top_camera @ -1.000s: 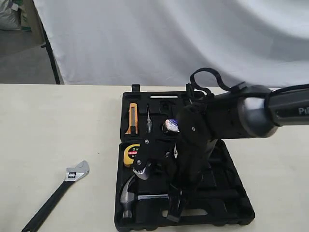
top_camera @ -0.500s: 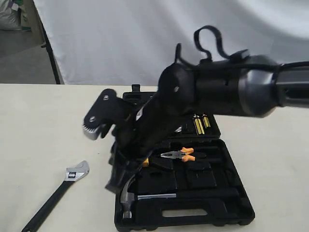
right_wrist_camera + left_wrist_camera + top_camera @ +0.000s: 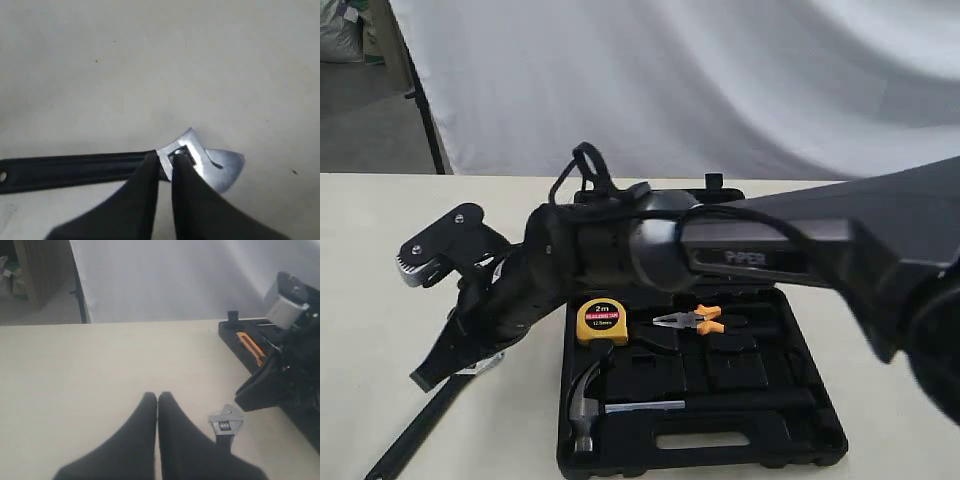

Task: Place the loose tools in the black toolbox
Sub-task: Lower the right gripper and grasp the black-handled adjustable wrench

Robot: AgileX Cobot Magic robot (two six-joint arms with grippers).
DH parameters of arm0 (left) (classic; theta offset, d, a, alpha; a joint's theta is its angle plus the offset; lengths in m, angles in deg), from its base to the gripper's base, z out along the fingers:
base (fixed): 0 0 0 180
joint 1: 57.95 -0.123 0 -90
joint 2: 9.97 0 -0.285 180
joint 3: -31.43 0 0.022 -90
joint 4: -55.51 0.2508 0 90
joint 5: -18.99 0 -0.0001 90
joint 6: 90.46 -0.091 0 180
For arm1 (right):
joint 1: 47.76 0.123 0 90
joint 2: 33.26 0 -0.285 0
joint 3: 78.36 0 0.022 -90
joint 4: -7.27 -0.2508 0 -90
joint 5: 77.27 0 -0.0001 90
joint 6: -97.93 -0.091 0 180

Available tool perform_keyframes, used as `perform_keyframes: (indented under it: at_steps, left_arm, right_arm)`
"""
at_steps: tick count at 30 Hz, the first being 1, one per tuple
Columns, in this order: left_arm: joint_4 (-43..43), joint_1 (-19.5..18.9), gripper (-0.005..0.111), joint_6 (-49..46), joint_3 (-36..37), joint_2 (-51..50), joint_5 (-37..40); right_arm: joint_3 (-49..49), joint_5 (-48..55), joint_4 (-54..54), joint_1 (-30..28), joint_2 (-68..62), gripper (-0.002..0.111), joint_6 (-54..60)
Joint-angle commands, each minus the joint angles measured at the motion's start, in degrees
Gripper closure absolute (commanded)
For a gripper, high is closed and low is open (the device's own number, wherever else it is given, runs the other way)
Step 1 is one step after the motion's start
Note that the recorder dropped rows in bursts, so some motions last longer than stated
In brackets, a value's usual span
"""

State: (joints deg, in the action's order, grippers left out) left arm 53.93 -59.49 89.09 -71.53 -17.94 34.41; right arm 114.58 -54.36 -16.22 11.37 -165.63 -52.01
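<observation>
The adjustable wrench [image 3: 412,438] lies on the table left of the black toolbox [image 3: 820,432]; its black handle and part of its silver head show in the exterior view. My right gripper [image 3: 430,376] has reached across and hangs just over the wrench's silver head [image 3: 212,161]. Its fingertips [image 3: 150,161] stand a narrow gap apart over the neck, holding nothing. The hammer [image 3: 586,406] rests in the toolbox's near half. The tape roll is hidden behind the arm. My left gripper [image 3: 158,396] is shut and empty, near the wrench [image 3: 226,423].
A yellow tape measure [image 3: 603,318] and orange-handled pliers [image 3: 692,320] lie in the toolbox. An orange utility knife [image 3: 248,345] sits in the far half. The right arm [image 3: 720,250] spans the far half of the case. A white backdrop hangs behind the table.
The right arm has swung left from above the hammer in the toolbox, out over the case's left edge, and over to the wrench's head. The hammer stays in the case.
</observation>
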Motion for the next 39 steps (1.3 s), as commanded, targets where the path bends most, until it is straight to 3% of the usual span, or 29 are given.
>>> perform_keyframes:
  at_steps: [1, 5, 8, 13, 24, 27, 35, 39]
  left_arm:
    - [-0.2, -0.2, 0.106, 0.4, 0.2, 0.2, 0.1]
    - [-0.2, -0.2, 0.106, 0.4, 0.2, 0.2, 0.1]
    - [-0.2, -0.2, 0.106, 0.4, 0.2, 0.2, 0.1]
    - [-0.2, -0.2, 0.106, 0.4, 0.2, 0.2, 0.1]
    - [-0.2, -0.2, 0.106, 0.4, 0.2, 0.2, 0.1]
    - [-0.2, -0.2, 0.106, 0.4, 0.2, 0.2, 0.1]
    - [-0.2, -0.2, 0.106, 0.4, 0.2, 0.2, 0.1]
    - [-0.2, -0.2, 0.106, 0.4, 0.2, 0.2, 0.1]
  right_arm:
    - [6.7, 5.2, 1.3, 0.9, -4.5, 0.066, -3.5]
    - [12.0, 11.2, 6.7, 1.9, -6.9, 0.036, -3.5]
    - [14.9, 12.1, 9.2, 3.0, -8.9, 0.027, -5.1]
    - [19.3, 16.1, 12.6, 5.1, -13.6, 0.027, -6.1]
    - [20.5, 45.7, 34.1, 7.9, -11.5, 0.027, -6.1]
    - [20.5, 47.0, 37.7, 7.5, -9.0, 0.027, -6.5]
    - [20.4, 45.1, 34.0, 6.8, -1.7, 0.027, -13.5]
    - [19.0, 45.9, 24.0, 6.6, -0.9, 0.027, -16.0]
